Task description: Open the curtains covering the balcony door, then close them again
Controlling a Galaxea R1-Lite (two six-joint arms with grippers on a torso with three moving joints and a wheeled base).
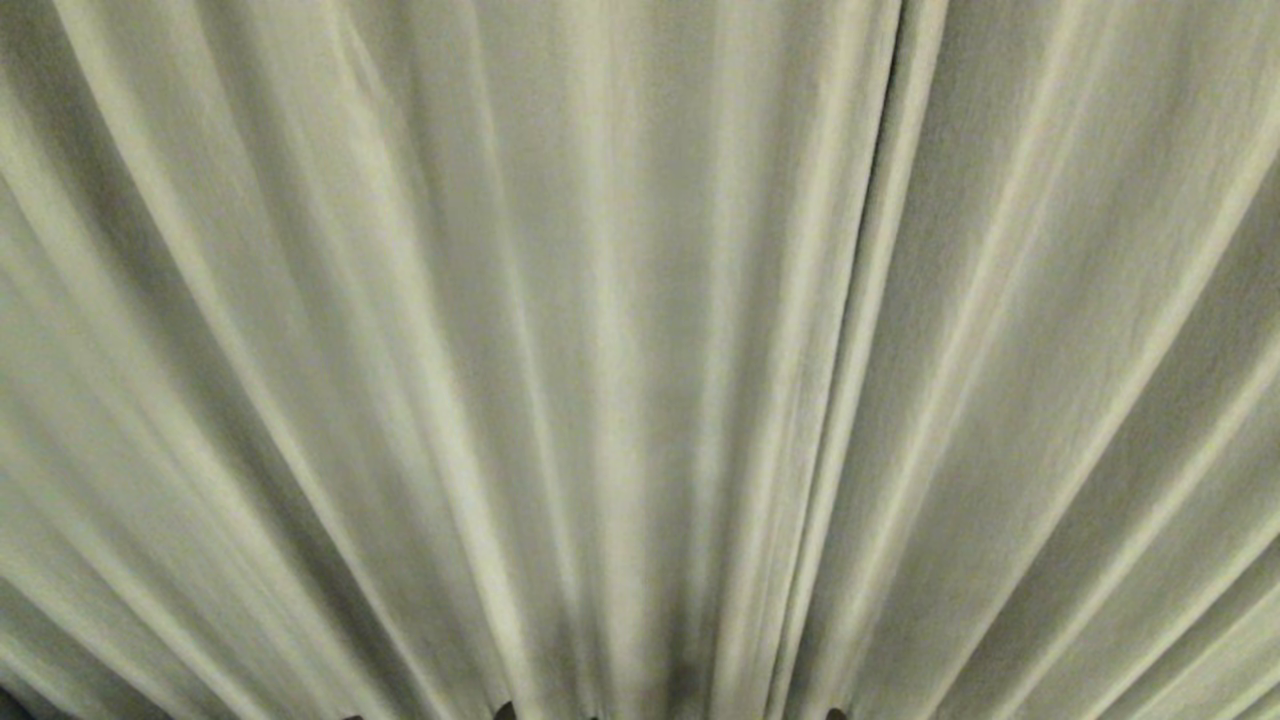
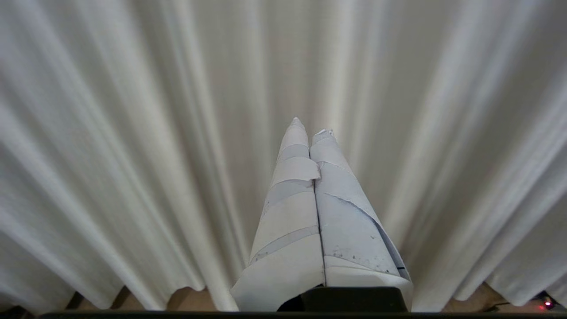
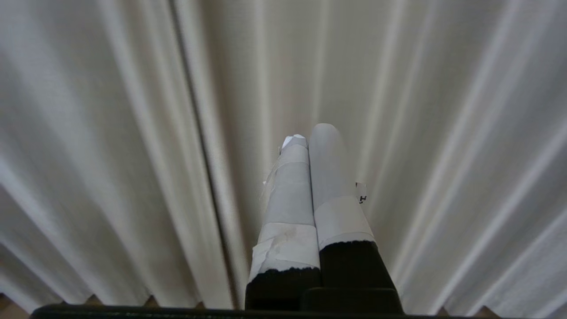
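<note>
Cream-white pleated curtains fill the whole head view, drawn shut; the two panels meet along a dark seam right of centre. The balcony door is hidden behind them. In the left wrist view, my left gripper is shut, its tape-wrapped fingers pressed together with nothing between them, pointing at the curtains a short way off. My right gripper is likewise shut and empty, facing the curtains just beside the seam between the panels. Neither gripper appears in the head view.
The curtains' wavy bottom hem hangs just above a brown floor. A small red light glows low at the hem's edge in the left wrist view.
</note>
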